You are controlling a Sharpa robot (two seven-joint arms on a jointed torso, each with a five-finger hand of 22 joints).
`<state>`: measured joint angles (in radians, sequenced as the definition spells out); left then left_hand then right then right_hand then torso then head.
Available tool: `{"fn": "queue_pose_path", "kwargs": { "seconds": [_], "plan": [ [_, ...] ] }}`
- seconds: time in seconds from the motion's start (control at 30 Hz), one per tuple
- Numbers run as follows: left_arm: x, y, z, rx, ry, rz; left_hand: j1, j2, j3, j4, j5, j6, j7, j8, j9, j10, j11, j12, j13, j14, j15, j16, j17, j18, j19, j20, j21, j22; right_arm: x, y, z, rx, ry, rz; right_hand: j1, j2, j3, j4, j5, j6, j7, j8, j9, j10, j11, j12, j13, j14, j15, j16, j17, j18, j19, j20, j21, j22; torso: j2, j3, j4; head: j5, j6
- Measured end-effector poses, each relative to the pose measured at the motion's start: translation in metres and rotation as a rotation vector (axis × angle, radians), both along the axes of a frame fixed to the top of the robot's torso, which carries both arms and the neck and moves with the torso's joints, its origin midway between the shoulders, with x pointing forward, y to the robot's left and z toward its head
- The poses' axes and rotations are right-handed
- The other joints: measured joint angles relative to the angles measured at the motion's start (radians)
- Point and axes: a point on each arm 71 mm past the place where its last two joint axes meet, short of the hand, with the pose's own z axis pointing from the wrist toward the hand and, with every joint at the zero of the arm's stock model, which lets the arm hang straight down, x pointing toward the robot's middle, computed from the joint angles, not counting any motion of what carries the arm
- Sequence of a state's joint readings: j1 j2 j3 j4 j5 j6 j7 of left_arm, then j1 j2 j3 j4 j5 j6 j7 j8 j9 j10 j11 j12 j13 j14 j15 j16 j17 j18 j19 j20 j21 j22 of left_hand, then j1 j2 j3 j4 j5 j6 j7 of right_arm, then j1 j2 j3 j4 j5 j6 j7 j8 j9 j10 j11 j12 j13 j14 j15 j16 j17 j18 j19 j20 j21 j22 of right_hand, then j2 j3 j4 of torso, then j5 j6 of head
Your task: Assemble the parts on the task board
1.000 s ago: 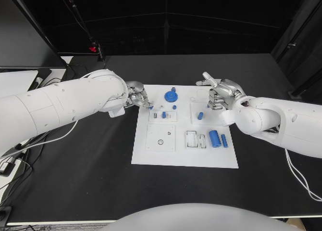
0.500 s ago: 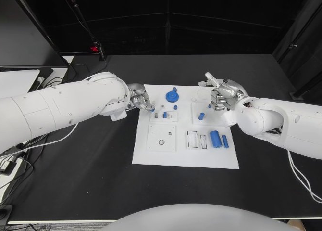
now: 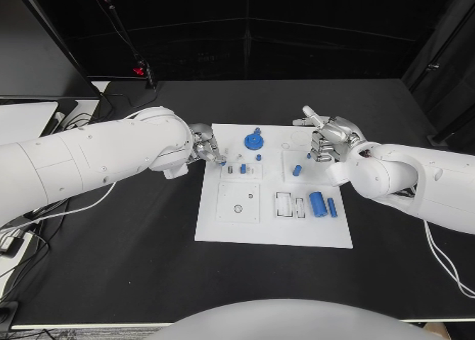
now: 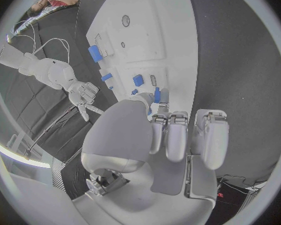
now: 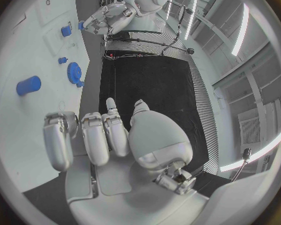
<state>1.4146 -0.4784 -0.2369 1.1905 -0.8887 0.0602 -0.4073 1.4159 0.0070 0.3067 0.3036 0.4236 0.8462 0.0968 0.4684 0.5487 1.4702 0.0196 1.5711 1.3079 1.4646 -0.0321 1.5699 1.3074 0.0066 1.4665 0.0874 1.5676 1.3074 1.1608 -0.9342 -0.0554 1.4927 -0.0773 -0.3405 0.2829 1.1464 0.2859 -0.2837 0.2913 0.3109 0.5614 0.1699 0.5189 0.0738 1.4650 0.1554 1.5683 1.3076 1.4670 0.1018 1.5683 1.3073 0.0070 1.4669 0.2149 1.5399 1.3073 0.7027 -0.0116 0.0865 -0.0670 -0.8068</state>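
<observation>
Your left hand [image 3: 206, 146] sits at the far left edge of the task board [image 3: 274, 234], fingers curled in together and holding a small blue peg; your right hand [image 3: 330, 139] hovers over the board's far right corner, fingers curled on nothing. On the board you see a blue gear [image 3: 253, 141] at the far middle, small blue pegs [image 3: 295, 170] mid-board, and a blue cylinder [image 3: 317, 204] near right

Head camera is looking down on the task board [image 3: 274, 212]; both wrist cameras are viewing it closely from behind their fingers.
</observation>
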Motion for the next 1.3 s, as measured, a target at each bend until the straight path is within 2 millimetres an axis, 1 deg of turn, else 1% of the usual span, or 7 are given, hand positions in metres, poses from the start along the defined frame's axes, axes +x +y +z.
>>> {"fn": "queue_pose_path", "kwargs": {
  "seconds": [0.43, 1.03, 1.3],
  "plan": [
    [-0.002, -0.003, -0.002, 0.017, 0.007, 0.024, 0.000, 0.000, 0.001, -0.001, 0.000, 0.001, 0.001, 0.000, 0.001, 0.000, 0.000, 0.000, 0.000, 0.000, 0.000, 0.000, 0.000, 0.000, 0.000, 0.000, 0.000, 0.000, 0.000, 0.000, 0.000, 0.000, 0.000, 0.000, 0.000, 0.000, 0.000, 0.000, 0.000, 0.000, 0.000, 0.000, 0.000, 0.000, 0.000, 0.000, 0.000, 0.000, 0.000, 0.000, 0.000, 0.000, 0.000, 0.000, 0.000, 0.000, 0.000, 0.0002, 0.0005, 0.001, -0.004],
    [-0.005, -0.015, -0.004, 0.011, 0.016, 0.011, 0.003, 0.003, 0.001, -0.001, 0.004, 0.002, 0.002, -0.002, 0.001, 0.000, 0.000, 0.000, 0.000, 0.000, 0.000, 0.000, 0.000, 0.000, 0.000, 0.000, 0.000, 0.000, 0.000, 0.000, 0.000, 0.000, 0.000, 0.000, 0.000, 0.000, 0.000, 0.000, 0.000, 0.000, 0.000, 0.000, 0.000, 0.000, 0.000, 0.000, 0.000, 0.000, 0.000, 0.000, 0.000, 0.000, 0.000, 0.000, 0.000, 0.000, 0.000, 0.0005, 0.0000, -0.003, -0.009],
    [-0.004, -0.015, -0.007, 0.021, 0.023, 0.021, 0.005, 0.005, 0.001, -0.001, 0.004, 0.002, 0.002, -0.001, 0.001, 0.000, 0.000, 0.000, 0.000, 0.000, 0.000, 0.000, 0.000, 0.000, 0.000, 0.000, 0.000, 0.000, 0.000, 0.000, 0.000, 0.000, 0.000, 0.000, 0.000, 0.000, 0.000, 0.000, 0.000, 0.000, 0.000, 0.000, 0.000, 0.000, 0.000, 0.000, 0.000, 0.000, 0.000, 0.000, 0.000, 0.000, 0.000, 0.000, 0.000, 0.000, 0.000, 0.0006, 0.0001, -0.003, -0.012]
  ]
}}
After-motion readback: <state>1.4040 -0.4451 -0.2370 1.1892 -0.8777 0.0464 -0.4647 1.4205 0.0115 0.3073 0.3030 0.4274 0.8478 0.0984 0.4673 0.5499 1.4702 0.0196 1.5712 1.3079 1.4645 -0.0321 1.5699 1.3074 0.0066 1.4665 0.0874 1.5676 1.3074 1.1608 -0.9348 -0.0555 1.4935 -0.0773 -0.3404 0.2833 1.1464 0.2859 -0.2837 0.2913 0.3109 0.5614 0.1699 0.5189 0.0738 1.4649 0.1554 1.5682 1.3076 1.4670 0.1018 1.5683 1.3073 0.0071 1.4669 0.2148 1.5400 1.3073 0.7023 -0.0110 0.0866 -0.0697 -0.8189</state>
